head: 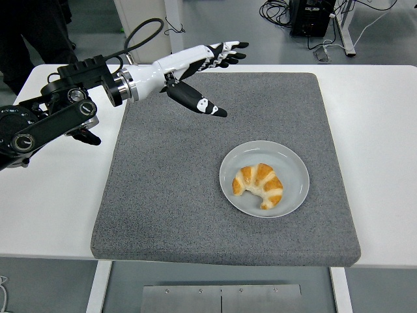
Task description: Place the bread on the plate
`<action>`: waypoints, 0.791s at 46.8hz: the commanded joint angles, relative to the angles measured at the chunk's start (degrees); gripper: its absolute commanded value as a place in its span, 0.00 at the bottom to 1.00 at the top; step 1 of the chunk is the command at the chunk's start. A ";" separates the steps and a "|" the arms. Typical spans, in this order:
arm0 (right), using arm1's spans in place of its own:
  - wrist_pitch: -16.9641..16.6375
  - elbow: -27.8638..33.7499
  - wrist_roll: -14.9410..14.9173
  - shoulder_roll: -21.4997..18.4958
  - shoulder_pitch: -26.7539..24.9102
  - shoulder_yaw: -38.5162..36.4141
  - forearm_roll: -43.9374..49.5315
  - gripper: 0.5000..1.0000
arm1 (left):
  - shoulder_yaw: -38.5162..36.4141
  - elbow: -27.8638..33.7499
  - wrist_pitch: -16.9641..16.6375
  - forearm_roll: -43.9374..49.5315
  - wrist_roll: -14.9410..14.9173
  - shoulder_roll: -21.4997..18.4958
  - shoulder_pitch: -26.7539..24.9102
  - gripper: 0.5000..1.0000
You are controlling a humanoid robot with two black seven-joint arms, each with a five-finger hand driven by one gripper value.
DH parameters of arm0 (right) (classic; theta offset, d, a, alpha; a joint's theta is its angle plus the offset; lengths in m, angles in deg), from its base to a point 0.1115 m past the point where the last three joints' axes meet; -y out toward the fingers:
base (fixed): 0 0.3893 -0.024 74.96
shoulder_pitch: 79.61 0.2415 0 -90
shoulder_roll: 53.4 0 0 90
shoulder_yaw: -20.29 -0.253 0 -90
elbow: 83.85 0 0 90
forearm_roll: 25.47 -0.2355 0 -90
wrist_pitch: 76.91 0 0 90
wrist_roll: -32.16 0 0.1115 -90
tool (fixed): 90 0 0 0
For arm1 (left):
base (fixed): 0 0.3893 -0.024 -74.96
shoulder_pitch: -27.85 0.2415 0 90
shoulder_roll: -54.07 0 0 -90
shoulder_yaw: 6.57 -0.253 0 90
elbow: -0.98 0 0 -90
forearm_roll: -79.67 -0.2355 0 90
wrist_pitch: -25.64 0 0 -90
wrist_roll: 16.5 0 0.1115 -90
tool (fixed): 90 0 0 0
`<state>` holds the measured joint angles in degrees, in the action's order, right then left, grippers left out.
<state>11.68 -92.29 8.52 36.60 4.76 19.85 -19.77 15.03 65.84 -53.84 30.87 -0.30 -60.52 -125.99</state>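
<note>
The golden curved croissant (pixel 259 185) lies inside the round pale-grey plate (pixel 294 168) on the grey felt mat (pixel 163 195) covering the white bench (pixel 384 163). The left robot hand (pixel 199 68) hovers spread and empty, well apart; little risk remains beyond a stray sweep nudging the plate.

The left arm (pixel 49 120) is built of black links with round joint housings, each showing silver screw heads and small circular caps. A ribbed metal ring (pixel 124 87) joins the arm to a glossy white forearm shell. The left hand (pixel 202 65) has white upper segments and black fingers (pixel 228 52) with small white markings; the thumb is black too. A black cable (pixel 140 32) loops above the wrist.
</note>
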 commanded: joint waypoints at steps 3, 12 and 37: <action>0.00 0.00 0.00 0.00 0.00 0.00 -0.07 1.00 | 0.37 -4.03 -0.23 7.48 0.15 0.07 0.56 0.94; 0.00 0.00 0.00 0.00 0.00 0.00 0.01 1.00 | 0.46 -10.88 -0.94 17.85 4.71 0.60 3.28 0.94; 0.00 0.00 0.00 0.00 0.00 0.00 0.01 1.00 | 0.63 -32.33 -4.54 40.53 6.39 14.40 5.92 0.94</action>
<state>11.69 -92.29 8.52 36.61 4.78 19.86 -19.77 15.53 35.60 -58.41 69.24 6.01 -47.29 -120.16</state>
